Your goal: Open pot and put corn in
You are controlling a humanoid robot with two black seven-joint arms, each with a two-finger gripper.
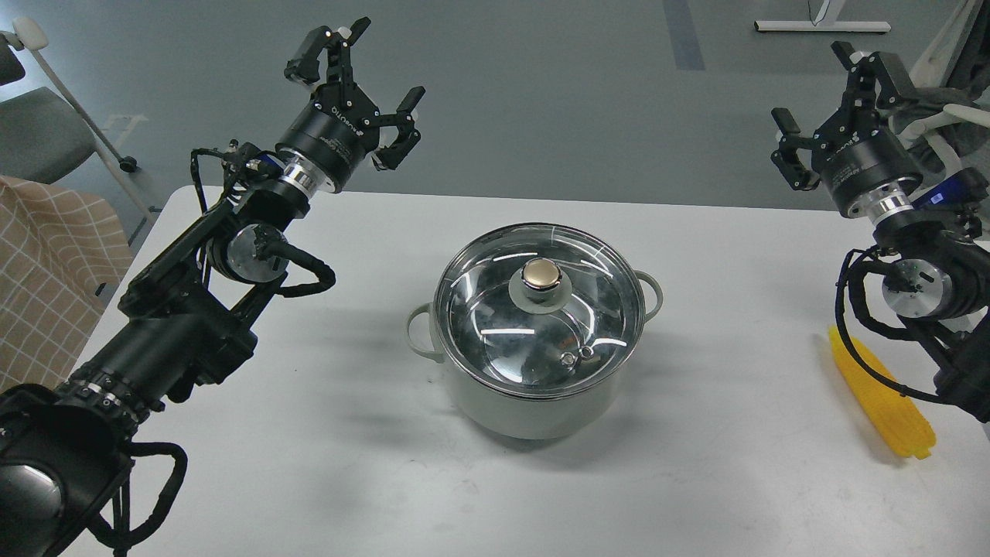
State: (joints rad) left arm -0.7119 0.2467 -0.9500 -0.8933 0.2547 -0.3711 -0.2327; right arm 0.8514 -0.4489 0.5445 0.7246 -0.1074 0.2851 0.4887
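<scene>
The pale grey-green pot [534,402] stands in the middle of the white table [325,464], with its glass lid [495,309] on and a gold knob [541,275] on top. The yellow corn [882,402] lies on the table at the right, partly behind my right arm's cables. My left gripper [375,66] is open and empty, raised beyond the table's far left edge. My right gripper [820,89] is open and empty, raised at the far right, well above the corn.
A grey office chair [39,131] and a tan checked cloth [46,263] stand left of the table. A white furniture base [820,27] lies on the grey floor at the back right.
</scene>
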